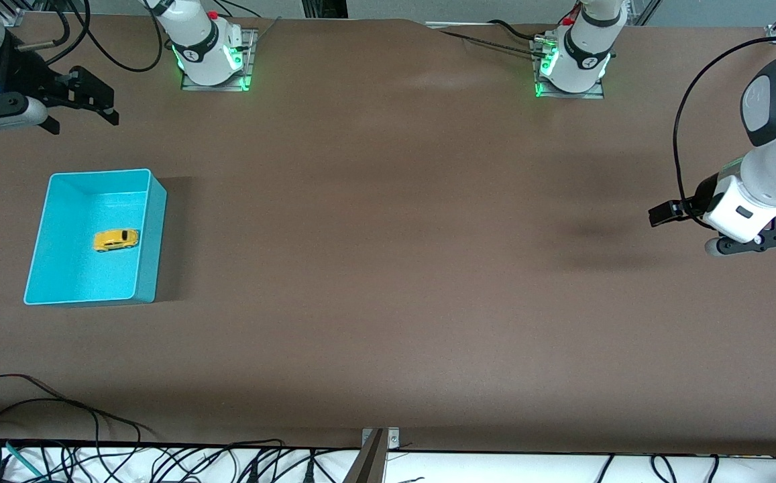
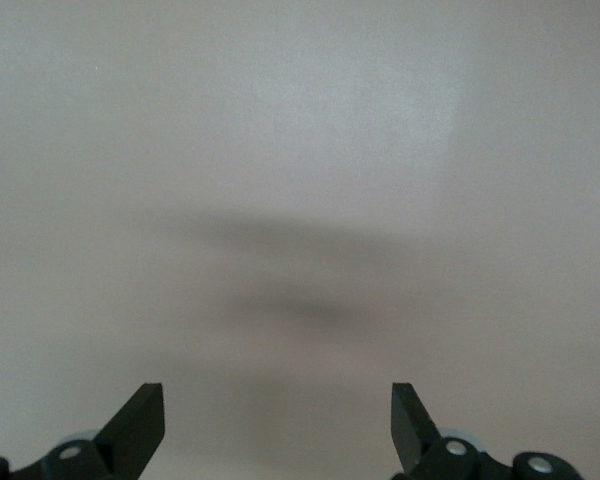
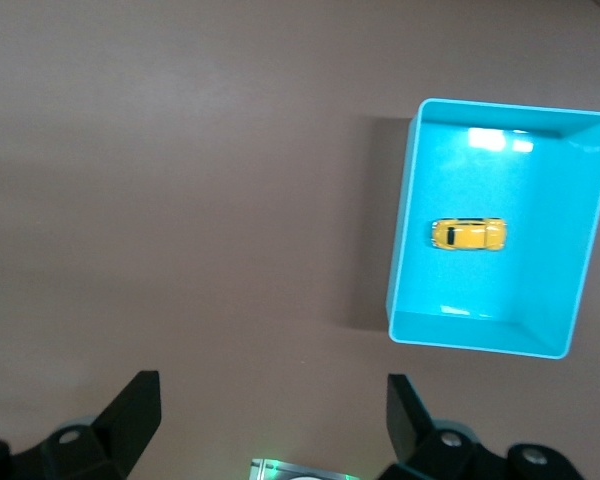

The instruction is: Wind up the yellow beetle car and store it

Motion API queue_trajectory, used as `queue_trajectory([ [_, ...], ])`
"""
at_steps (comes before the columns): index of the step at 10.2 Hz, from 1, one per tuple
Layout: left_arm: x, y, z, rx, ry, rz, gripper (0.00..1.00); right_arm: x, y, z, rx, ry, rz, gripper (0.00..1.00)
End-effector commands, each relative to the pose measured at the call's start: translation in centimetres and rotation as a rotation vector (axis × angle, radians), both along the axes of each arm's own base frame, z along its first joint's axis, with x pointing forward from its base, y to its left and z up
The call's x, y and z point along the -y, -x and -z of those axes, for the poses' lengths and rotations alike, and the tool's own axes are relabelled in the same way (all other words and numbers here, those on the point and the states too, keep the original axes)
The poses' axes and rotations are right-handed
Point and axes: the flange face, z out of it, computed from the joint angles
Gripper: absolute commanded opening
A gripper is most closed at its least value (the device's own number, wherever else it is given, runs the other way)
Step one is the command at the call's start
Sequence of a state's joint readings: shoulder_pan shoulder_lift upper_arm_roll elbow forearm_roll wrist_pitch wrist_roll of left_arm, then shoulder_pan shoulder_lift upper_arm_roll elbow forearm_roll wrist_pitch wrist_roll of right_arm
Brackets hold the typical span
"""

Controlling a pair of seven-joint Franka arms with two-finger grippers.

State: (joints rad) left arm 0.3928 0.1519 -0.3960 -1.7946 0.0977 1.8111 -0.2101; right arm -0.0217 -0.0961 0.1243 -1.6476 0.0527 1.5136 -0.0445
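Now | yellow beetle car rounded, dark windows, in turquoise bin | both fingers apart

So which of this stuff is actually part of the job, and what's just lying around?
Part of the job:
- yellow beetle car, lying in the turquoise bin
- right hand, open, over the table above the bin's end
- left hand, open, over bare table at its own end

Lying about:
- cables along the table's near edge

The yellow beetle car sits upright inside the turquoise bin.
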Motion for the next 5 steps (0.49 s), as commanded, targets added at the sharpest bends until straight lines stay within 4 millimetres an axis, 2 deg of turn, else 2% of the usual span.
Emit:
queue_trajectory([
  [1, -0.11, -0.07, -0.54, -0.005, 0.018, 0.011, 1.0, 0.33, -0.98, 0.6, -0.019, 0.04, 0.014, 1.0],
  [5, -0.14, -0.12, -0.68, -0.002, 0.017, 0.011, 1.0, 0.75, -1.07, 0.67, -0.016, 0.086, 0.044, 1.0],
])
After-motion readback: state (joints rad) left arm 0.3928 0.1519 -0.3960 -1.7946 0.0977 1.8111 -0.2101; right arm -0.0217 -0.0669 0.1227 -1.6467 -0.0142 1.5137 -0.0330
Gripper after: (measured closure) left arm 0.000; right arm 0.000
